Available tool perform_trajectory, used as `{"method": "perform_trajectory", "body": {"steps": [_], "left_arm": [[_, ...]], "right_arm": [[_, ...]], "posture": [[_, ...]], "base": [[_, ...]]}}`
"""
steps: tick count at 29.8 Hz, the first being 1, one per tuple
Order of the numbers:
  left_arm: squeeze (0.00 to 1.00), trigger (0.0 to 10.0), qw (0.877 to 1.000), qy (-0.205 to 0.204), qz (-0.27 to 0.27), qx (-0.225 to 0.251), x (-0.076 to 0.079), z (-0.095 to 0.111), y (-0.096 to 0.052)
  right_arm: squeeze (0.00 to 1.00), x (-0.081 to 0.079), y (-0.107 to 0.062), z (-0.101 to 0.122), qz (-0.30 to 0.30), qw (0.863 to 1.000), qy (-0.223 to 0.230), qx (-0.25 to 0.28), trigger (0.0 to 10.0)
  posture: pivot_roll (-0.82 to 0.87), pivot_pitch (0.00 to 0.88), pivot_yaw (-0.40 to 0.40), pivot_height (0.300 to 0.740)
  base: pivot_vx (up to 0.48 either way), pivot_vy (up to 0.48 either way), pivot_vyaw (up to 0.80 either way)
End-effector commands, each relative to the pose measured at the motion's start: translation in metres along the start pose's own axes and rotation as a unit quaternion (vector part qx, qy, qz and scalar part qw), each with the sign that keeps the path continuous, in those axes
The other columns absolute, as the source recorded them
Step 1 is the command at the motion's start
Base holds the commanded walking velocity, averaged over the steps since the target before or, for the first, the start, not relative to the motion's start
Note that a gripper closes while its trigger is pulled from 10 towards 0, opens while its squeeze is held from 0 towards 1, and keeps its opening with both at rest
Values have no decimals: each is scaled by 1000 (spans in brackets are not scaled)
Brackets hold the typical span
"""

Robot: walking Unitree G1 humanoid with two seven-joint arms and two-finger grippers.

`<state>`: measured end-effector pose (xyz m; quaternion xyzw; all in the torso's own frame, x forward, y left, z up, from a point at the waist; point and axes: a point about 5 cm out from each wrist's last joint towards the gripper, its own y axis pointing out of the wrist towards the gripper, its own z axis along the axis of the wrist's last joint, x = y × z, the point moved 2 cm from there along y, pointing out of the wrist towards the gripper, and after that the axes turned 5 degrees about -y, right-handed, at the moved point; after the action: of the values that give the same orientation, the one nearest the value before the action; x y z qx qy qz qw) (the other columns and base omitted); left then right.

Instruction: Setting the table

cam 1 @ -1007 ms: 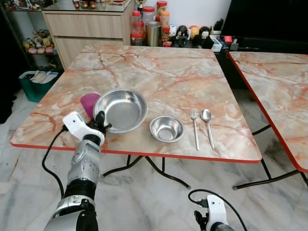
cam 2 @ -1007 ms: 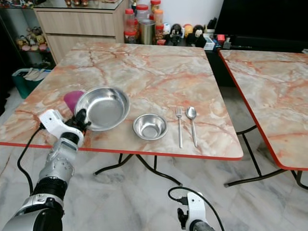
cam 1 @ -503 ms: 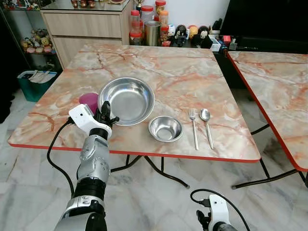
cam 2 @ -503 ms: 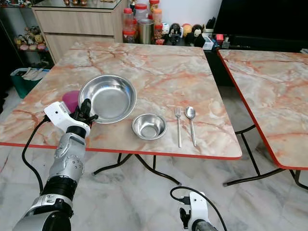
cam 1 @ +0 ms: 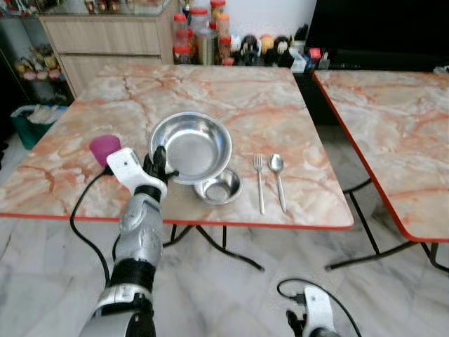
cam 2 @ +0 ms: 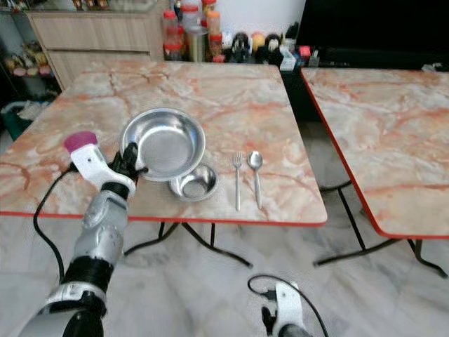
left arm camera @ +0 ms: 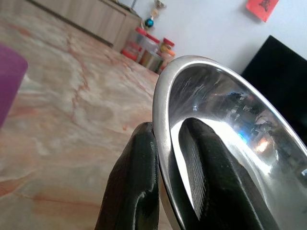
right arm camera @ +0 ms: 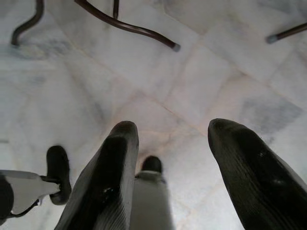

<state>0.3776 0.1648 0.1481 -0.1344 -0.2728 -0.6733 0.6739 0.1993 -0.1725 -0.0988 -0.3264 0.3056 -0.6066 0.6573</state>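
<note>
left tool (cam 1: pixel 161 163) pinching large steel bowl (cam 1: pixel 193 144) rim | bowl now lifted, its near edge overlapping small steel bowl (cam 1: pixel 218 188) near desk (cam 1: pixel 280 119) front edge | placement pending | right tool (right arm camera: pixel 168 167) hanging open

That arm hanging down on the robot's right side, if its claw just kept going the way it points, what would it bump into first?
Most likely the pale tiled floor. The right gripper points down at it with fingers spread, and nothing lies between; dark table legs stand farther off.

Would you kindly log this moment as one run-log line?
left gripper: shut on large bowl rim | large bowl overlaps small bowl | right gripper: open, idle
</note>
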Motion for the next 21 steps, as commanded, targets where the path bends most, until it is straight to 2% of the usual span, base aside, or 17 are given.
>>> {"method": "perform_trajectory", "body": {"steps": [1, 21], "left_arm": [[0, 10000, 1000, 2, -13, 10, 10, 2, 1], [0, 10000, 1000, 15, -27, 5, 17, -1, 1]], "right_arm": [[0, 9, -1, 0, -14, 1000, 5, 0, 10000], [0, 9, -2, -5, -14, 1000, 7, -2, 10000]], "posture": [[-2, 0, -19, 740], [-14, 0, -13, 740]], "base": [[0, -364, 0], [250, -361, 0]]}}
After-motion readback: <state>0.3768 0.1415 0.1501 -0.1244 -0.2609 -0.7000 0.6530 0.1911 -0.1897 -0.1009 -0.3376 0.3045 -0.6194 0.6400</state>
